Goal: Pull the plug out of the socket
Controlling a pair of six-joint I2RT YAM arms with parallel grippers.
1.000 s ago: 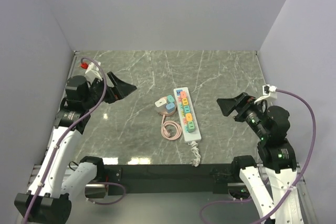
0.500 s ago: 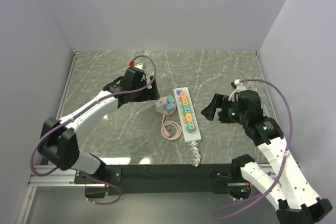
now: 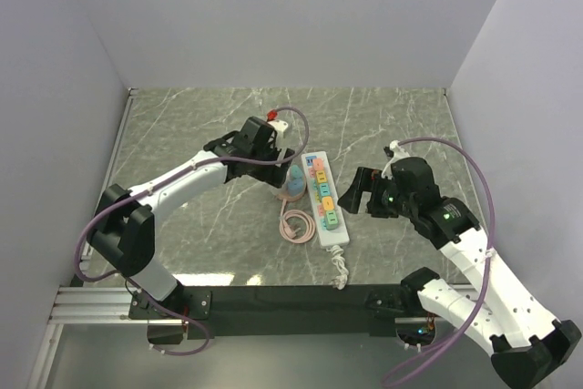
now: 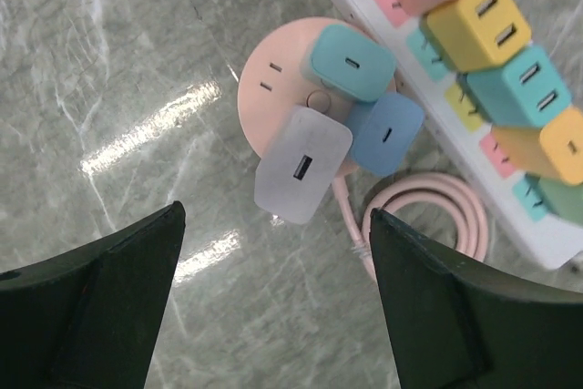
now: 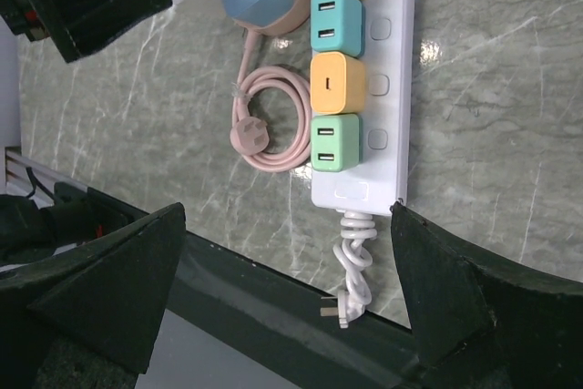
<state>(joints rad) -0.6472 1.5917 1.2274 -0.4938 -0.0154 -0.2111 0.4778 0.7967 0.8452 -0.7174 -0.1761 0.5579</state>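
Here, the socket [image 3: 326,202] lies central on the green marble tabletop [image 3: 200,125] between pale walls [image 3: 273,15], running 12 to 6 o'clock, its outlets holding pastel cube plugs [image 5: 336,26], white cord [image 5: 351,263] bunched at the 6 o'clock end. At its 9 o'clock a round pink hub [image 4: 258,111] carries teal, blue and white adapters [image 4: 353,61], pink cord [image 4: 344,209] coiled alongside; the left pincer [image 4: 273,216] hangs spread above it, the right pincer [image 5: 287,216] spread at the socket's 3 o'clock. From overhead the left pincer hides part of the hub.
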